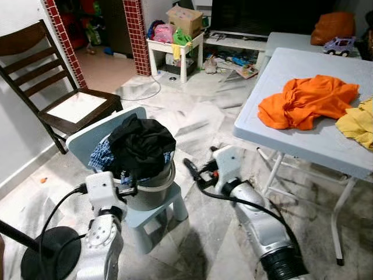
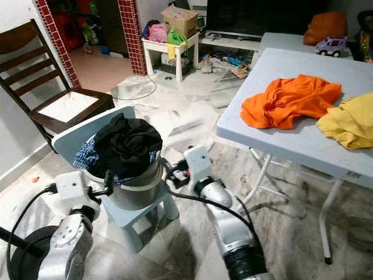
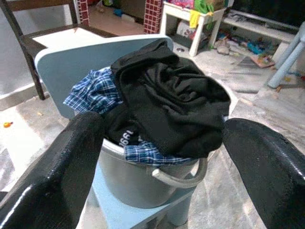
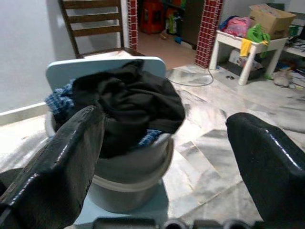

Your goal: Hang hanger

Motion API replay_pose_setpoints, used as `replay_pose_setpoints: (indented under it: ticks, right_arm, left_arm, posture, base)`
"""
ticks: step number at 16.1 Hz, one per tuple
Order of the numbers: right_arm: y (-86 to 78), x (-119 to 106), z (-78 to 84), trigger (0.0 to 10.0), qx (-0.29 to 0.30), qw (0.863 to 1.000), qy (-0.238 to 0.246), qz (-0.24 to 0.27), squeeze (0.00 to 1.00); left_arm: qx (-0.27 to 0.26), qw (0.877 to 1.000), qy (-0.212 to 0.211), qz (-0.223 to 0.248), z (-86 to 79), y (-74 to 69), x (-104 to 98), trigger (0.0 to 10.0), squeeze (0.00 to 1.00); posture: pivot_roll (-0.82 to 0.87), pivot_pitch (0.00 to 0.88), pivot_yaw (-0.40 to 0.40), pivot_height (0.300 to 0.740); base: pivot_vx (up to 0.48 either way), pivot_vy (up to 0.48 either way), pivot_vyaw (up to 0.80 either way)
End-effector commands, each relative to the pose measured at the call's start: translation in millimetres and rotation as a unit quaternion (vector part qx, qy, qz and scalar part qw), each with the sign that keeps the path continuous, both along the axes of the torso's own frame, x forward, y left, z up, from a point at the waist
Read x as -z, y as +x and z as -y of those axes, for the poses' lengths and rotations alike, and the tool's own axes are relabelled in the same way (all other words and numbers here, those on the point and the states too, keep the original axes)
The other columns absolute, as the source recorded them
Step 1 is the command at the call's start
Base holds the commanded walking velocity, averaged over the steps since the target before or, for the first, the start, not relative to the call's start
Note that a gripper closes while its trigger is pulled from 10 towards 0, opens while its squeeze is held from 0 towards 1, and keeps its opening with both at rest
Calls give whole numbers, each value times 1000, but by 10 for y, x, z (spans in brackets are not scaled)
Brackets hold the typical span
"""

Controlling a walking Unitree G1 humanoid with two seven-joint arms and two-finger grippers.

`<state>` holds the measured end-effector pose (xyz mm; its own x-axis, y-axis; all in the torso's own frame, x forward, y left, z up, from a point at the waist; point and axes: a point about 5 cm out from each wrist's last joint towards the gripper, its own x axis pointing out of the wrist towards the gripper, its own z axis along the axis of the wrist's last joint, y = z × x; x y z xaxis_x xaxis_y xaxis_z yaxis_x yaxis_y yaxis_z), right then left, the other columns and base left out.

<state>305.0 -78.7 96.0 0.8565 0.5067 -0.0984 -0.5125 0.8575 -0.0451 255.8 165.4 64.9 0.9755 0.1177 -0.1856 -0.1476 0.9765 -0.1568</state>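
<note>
On a marble floor [image 1: 198,116], both the left gripper [image 3: 157,157] and right gripper [image 4: 164,157] gape open toward a grey bucket [image 1: 148,189] of clothes; folding table [image 1: 303,146] at two o'clock. No hanger discernible, possibly buried.

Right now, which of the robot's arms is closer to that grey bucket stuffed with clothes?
The left. The left gripper sits well short of the grey bucket, jaws open. The right gripper hangs short of the bucket, a wider gap away, jaws also open.
</note>
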Motion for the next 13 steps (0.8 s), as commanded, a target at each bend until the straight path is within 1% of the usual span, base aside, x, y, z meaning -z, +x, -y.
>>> replay_pose_setpoints:
  ticks: [1, 10, 12, 13]
  right_arm:
    - [-2, -46, 8, 10000, -2, 1000, 1, 8, 0]
    - [-3, -57, 5, 10000, -3, 1000, 4, 11, 0]
    - [16, -113, 113, 10000, 25, 999, 18, 24, 0]
    - [49, -166, 240, 10000, 61, 997, 21, 40, 0]
  left_arm:
    - [5, 1000, -1, 12, 4, 10, -51, 10000, 0]
    - [16, 1000, -4, 16, 21, 17, -57, 10000, 0]
    - [15, 1000, 1, 13, 6, 1, -50, 10000, 0]
    - [12, 1000, 4, 11, -20, -25, -47, 10000, 0]
  posture:
    - [8, 0, 14, 740]
    - [8, 0, 16, 740]
    - [8, 0, 16, 740]
    - [10, 0, 15, 740]
  base:
    - [259, 0, 0]
    - [324, 0, 0]
    - [328, 0, 0]
    - [315, 0, 0]
